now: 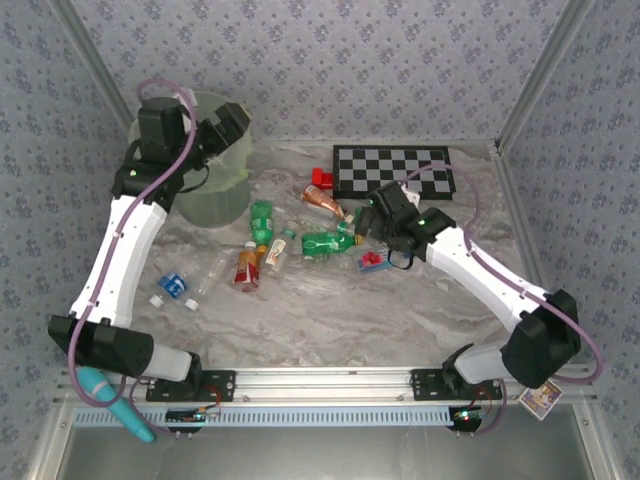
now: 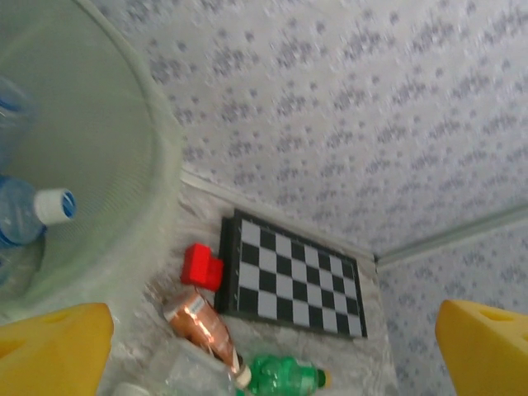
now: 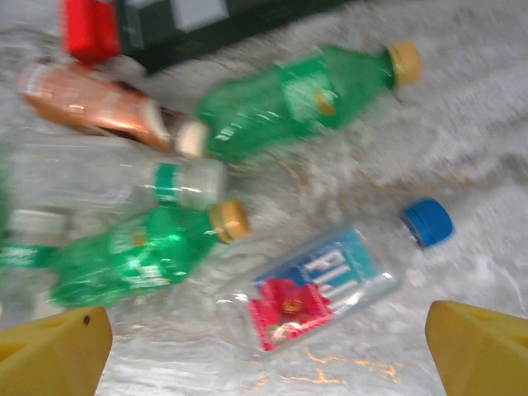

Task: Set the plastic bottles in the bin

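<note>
Your left hand (image 1: 228, 124), spread and empty, hangs over the bin (image 1: 215, 195) at far left, where clear bottles (image 2: 33, 214) lie inside. Your right hand (image 1: 370, 228), equally spread, hovers above a blue-labelled bottle (image 3: 326, 285), seemingly lined up to straddle it, with other plastic bottles (image 1: 328, 243) scattered across the surface (image 1: 330, 310).
</note>
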Controlling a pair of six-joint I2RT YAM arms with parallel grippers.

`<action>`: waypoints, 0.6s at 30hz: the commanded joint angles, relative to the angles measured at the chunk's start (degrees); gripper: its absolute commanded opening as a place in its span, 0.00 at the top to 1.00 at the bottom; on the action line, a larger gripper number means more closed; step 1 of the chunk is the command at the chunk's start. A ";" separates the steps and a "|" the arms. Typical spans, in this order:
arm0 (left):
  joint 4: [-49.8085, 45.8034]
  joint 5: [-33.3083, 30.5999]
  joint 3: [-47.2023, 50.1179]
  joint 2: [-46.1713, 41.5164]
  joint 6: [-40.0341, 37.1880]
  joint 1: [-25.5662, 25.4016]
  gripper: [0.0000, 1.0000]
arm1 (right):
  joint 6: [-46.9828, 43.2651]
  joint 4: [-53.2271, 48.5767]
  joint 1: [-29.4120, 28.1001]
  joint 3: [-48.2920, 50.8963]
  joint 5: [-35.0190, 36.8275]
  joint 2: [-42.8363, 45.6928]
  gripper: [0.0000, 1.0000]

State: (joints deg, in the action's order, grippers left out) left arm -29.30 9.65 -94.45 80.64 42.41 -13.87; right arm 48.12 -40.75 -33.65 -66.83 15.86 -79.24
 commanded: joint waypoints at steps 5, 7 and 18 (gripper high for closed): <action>-2.60 -1.03 3.58 -4.19 -4.36 -5.73 0.00 | 12.18 -2.88 3.71 3.24 -6.18 -6.12 0.00; -2.98 -1.47 4.94 -5.17 -4.38 -6.72 0.00 | 14.30 -2.48 4.24 3.41 -7.33 -8.13 0.00; -4.73 -2.24 10.19 -9.79 -3.96 -7.31 0.00 | 18.01 0.61 4.64 0.07 -11.86 -18.48 0.01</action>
State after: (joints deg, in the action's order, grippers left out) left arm -33.28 8.16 -84.79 72.79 39.46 -21.02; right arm 63.66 -39.88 -29.26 -64.60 5.96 -95.64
